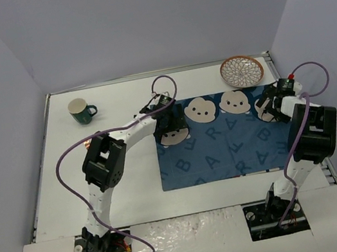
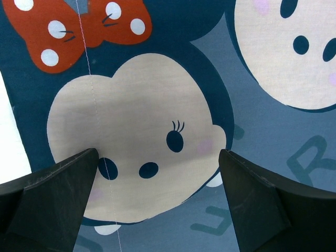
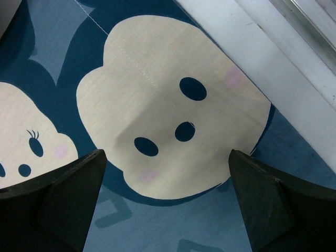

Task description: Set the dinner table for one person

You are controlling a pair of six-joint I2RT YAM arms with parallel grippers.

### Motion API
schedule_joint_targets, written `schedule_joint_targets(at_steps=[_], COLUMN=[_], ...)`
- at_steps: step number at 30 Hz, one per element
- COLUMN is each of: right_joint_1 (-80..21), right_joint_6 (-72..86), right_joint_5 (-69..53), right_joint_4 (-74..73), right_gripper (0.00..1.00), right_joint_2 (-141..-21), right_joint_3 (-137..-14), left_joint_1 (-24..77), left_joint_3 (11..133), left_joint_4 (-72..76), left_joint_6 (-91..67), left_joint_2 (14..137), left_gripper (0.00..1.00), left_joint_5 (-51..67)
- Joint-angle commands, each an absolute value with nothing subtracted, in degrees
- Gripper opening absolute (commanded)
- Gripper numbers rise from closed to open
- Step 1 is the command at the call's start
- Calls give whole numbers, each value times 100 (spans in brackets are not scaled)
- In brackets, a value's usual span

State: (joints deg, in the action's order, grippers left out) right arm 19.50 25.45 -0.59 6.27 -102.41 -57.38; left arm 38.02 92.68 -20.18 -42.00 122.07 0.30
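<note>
Across the white dinner table (image 1: 136, 200), seen from above, both arms reach out from the near edge and end over the dark blue cloth mat (image 1: 225, 152), which lies flat on the table's right half. My left gripper (image 1: 172, 125) hangs over the mat's far left corner, with bare tabletop just beside it on the left. The left wrist view shows that tabletop as a white sliver at the left edge. The left fingers (image 2: 58, 194) stand wide apart with nothing between them, and a cream cartoon face and a red spotted bow lie below. My right gripper (image 1: 268, 108) sits over the mat's far right corner, jaws likewise spread and holding nothing. In its wrist view a strip of bare table and its metal edge run close by at the upper right. I cannot tell whether either pair of fingertips touches the cloth.

A dark green mug (image 1: 80, 112) stands upright at the table's far left, well apart from both grippers. A patterned plate (image 1: 242, 70) lies at the far edge, just beyond the mat and near the right gripper.
</note>
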Motion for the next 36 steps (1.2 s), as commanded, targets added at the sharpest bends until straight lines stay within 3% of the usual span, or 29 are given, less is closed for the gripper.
schedule_joint_targets(at_steps=[1,13,20,29,36], right_joint_1=[2004,1992,1960,1849,1780], right_joint_6=[2505,3817,4423,4878,5015], right_joint_5=[-17,-1127,-1759,-1609,-1464], right_joint_4=[457,1000,1476,2056,2101], right_gripper=[100,100,99,89,85], right_joint_2=[-9732,-8365,-9283,-10510,-11331], right_joint_3=[-5759,-6196,-6646,-7262,-7954], left_joint_1=[3771,3758,2815,1319,1133], left_joint_3=[9532,9625,8433,6824,6266], left_joint_4=[-2120,-2309,-2621,-2556,-2250], left_joint_6=[-3982,-3444,-3087,-2227,-2286], left_joint_2=[12049,10167,8422,6457,6530], left_gripper=[97,97,97,97,97], left_joint_5=[-132,-453,-52,59,377])
